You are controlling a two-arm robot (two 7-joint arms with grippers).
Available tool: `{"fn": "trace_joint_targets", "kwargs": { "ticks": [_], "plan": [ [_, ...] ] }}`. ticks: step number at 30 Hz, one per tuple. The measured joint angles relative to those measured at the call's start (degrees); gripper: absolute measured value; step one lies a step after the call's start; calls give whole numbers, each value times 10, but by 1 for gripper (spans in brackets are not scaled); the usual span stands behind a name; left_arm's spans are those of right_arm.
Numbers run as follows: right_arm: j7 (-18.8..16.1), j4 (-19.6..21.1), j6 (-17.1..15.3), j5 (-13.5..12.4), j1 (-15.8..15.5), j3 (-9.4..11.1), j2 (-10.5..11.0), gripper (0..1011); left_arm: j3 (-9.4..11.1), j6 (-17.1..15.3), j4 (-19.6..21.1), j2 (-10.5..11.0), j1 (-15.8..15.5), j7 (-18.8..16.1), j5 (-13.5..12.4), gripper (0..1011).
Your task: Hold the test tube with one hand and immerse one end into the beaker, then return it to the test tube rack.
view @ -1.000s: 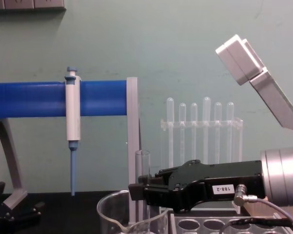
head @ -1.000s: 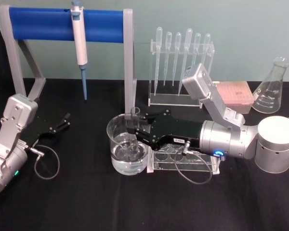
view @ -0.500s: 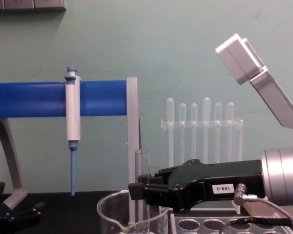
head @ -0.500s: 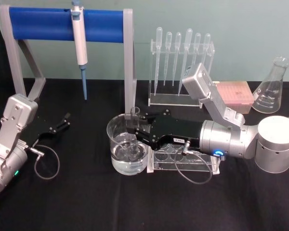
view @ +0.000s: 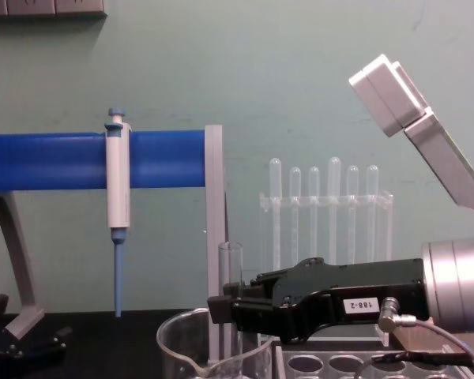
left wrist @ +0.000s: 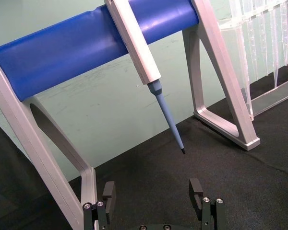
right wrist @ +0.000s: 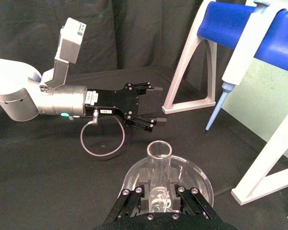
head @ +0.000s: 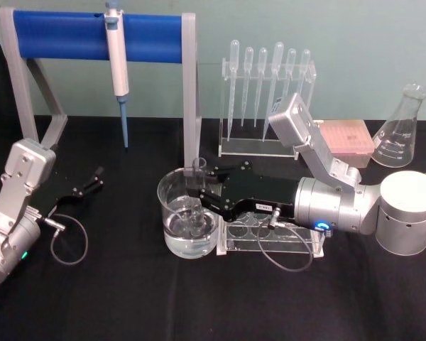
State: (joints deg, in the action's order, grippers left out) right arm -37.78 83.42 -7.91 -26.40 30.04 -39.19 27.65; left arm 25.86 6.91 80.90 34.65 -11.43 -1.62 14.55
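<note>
Right end effector [head: 199, 190] grips test tube [view: 231, 264] upright — lower end in beaker [head: 169, 213]

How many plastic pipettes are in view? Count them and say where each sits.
6. The pipettes hang bulb-up in one row in the clear stand at the back, behind the right gripper; the arm's camera block hides some lower tips.

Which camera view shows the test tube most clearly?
The right wrist view: the test tube stands upright between the right gripper's fingers, lower end inside the beaker. The head view shows mainly its rim; the chest view shows its upper part. The left gripper rests parked, open.
</note>
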Motion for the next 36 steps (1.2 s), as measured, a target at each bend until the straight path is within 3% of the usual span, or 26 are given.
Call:
{"fn": "trace_joint_targets", "kwargs": {
  "ticks": [36],
  "plan": [
    [0, 0, 0, 0, 0, 0, 0, 241, 0, 0, 0, 0, 0, 0, 0, 1000]
  ]
}}
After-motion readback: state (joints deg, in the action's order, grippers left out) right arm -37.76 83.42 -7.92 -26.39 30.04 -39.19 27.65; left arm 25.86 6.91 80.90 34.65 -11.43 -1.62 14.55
